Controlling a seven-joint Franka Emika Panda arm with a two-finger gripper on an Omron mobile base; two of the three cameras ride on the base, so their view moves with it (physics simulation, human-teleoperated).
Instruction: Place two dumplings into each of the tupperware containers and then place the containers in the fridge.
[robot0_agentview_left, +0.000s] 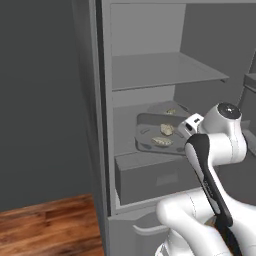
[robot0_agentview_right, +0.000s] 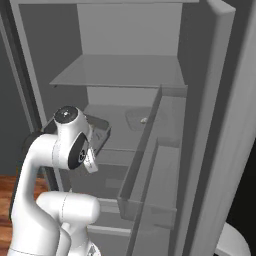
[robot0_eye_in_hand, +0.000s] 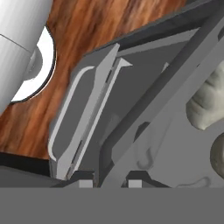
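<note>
Gripper (robot0_agentview_left: 183, 131) is clamped on the near rim of a tub (robot0_agentview_left: 150, 125) with two dumplings (robot0_agentview_left: 167, 129), holding it level over the fridge (robot0_agentview_left: 165, 70) shelf beside the other tub (robot0_agentview_left: 167, 107).

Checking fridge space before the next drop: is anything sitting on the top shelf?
No, the top shelf is bare; the container with dumplings sits on the shelf below.
</note>
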